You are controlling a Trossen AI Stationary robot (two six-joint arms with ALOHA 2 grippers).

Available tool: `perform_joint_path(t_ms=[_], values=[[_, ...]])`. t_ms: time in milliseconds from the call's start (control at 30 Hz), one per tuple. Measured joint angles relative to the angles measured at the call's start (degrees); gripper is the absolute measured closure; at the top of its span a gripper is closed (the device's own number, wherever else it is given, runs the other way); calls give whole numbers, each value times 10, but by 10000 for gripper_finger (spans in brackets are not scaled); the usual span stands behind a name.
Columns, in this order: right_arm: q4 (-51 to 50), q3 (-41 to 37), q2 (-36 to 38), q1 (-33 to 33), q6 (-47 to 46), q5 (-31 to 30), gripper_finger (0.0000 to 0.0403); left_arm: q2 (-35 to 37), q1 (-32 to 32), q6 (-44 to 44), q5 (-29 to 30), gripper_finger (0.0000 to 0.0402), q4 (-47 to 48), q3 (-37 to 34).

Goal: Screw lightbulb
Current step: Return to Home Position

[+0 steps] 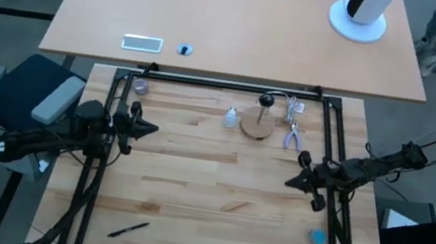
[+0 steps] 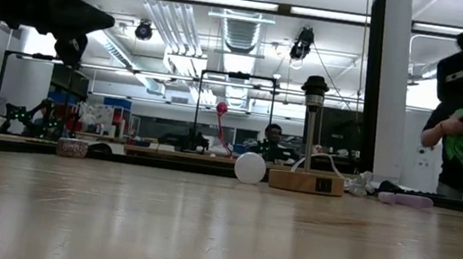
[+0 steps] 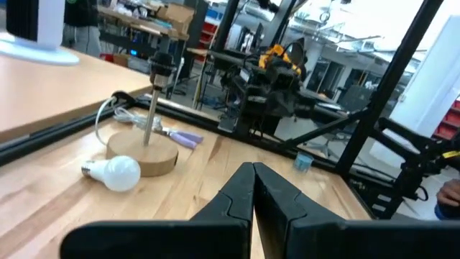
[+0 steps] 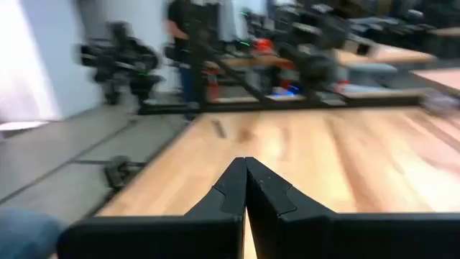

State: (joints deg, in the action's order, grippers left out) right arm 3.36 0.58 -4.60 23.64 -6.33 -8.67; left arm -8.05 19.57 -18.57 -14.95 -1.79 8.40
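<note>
Both arms sit at the sides of my tabletop point(image 1: 192, 187), and the bulb lies loose.
I see the left arm point(image 1: 53, 140) at the left edge and the right arm point(image 1: 374, 167) at the right edge, each with its jaws clenched on nothing, well apart from the work. Near the far edge stands the round wooden disc point(image 1: 257, 126) with its black post. The lightbulb point(image 1: 231, 117) lies on its side just beside the disc, on the left arm's side.
</note>
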Motion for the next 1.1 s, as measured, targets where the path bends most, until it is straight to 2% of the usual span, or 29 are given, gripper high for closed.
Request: perform_joint_path(t_ms=[100, 233, 300, 1100], values=[[25, 0, 0, 0, 14, 27, 403, -15, 0, 0, 0, 401, 3, 1], [32, 0, 0, 0, 57, -47, 403, -37, 0, 0, 0, 401, 2, 1], [32, 0, 0, 0, 66, -63, 403, -48, 0, 0, 0, 401, 0, 1], [31, 0, -1, 0, 79, -64, 403, -182, 0, 0, 0, 401, 1, 0]])
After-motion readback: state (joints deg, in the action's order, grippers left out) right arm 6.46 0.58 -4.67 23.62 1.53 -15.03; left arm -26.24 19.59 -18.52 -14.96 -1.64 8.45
